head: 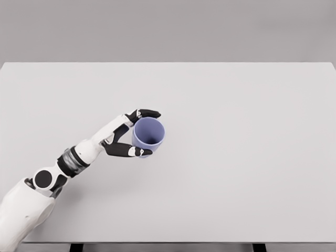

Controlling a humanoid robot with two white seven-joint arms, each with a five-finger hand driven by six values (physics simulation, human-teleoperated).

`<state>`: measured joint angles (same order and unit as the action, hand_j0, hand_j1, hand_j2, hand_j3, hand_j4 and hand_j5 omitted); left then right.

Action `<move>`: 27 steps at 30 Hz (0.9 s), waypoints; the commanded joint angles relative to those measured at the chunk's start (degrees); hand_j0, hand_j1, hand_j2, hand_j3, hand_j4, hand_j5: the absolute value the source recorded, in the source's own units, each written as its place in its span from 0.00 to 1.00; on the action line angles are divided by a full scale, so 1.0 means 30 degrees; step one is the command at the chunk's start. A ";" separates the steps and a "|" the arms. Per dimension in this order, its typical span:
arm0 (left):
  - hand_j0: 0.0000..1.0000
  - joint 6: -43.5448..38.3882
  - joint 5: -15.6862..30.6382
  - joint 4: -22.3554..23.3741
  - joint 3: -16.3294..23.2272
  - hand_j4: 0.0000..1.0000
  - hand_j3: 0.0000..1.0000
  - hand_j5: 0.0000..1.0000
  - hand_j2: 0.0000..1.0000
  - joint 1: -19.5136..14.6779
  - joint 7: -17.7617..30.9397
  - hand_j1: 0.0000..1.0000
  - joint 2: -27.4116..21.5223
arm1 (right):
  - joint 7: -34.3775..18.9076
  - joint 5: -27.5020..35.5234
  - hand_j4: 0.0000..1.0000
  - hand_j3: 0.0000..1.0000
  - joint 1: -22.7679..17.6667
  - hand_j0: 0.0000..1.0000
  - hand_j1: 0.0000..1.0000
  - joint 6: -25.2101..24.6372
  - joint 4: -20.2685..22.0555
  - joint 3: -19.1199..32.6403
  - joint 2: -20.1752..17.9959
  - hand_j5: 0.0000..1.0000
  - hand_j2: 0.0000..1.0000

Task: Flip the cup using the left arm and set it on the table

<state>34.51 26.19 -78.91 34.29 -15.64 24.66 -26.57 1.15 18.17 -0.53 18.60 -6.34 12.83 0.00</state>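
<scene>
A white humanoid arm reaches in from the lower left of the head view and holds a blue cup [148, 136] over a pale grey desk [236, 157]. The left hand [128, 137] is closed around the cup, pinching it from two sides: one dark finger [147, 113] lies along the cup's far edge, while another [128, 151] curls under its near side, touching the rim. The cup's open mouth faces up towards the camera, slightly tilted, so its darker inner wall can be seen. Whether its base is touching the desk or is just above it cannot be told from this angle. The cup is left of the desk's middle and well away from every edge of the desk. The white forearm, with a dark-banded wrist, runs diagonally from the cup down towards the desk's near left corner, where the shoulder casing overlaps the front edge. Beyond the desk's far edge there is only a plain grey backdrop. Two dark supports show under the desk's near edge.
</scene>
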 commanded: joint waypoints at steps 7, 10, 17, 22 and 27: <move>0.84 0.0158 0.0088 0.0403 0.0083 0.84 0.84 0.84 0.84 0.0000 0.0305 0.84 0.0301 | -0.0002 0.0008 1.00 1.00 0.0029 1.00 1.00 -0.0017 0.0004 0.0002 0.0000 1.00 1.00; 0.84 0.0158 0.0059 0.0403 0.0083 0.84 0.84 0.84 0.84 -0.0088 0.0305 0.84 0.0301 | -0.0002 0.0037 1.00 1.00 0.0000 1.00 1.00 -0.0017 0.0004 0.0002 0.0000 1.00 1.00; 1.00 0.0158 0.0059 0.0403 0.0141 1.00 1.00 1.00 1.00 -0.0117 0.0305 1.00 0.0272 | -0.0002 0.0037 1.00 1.00 0.0000 1.00 1.00 0.0012 0.0004 0.0002 0.0000 1.00 1.00; 1.00 0.0158 0.0059 0.0374 0.0141 1.00 1.00 1.00 1.00 -0.0176 0.0305 1.00 0.0272 | -0.0002 0.0008 1.00 1.00 0.0029 1.00 1.00 0.0012 0.0004 0.0002 0.0000 1.00 1.00; 1.00 0.0158 0.0059 0.0403 0.0083 1.00 1.00 1.00 1.00 -0.0351 0.0305 1.00 0.0067 | -0.0002 0.0037 1.00 1.00 0.0000 1.00 1.00 0.0012 0.0004 0.0002 0.0000 1.00 1.00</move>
<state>35.02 25.99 -77.67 34.60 -16.96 25.58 -26.08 1.15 18.18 -0.53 18.60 -6.34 12.83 0.00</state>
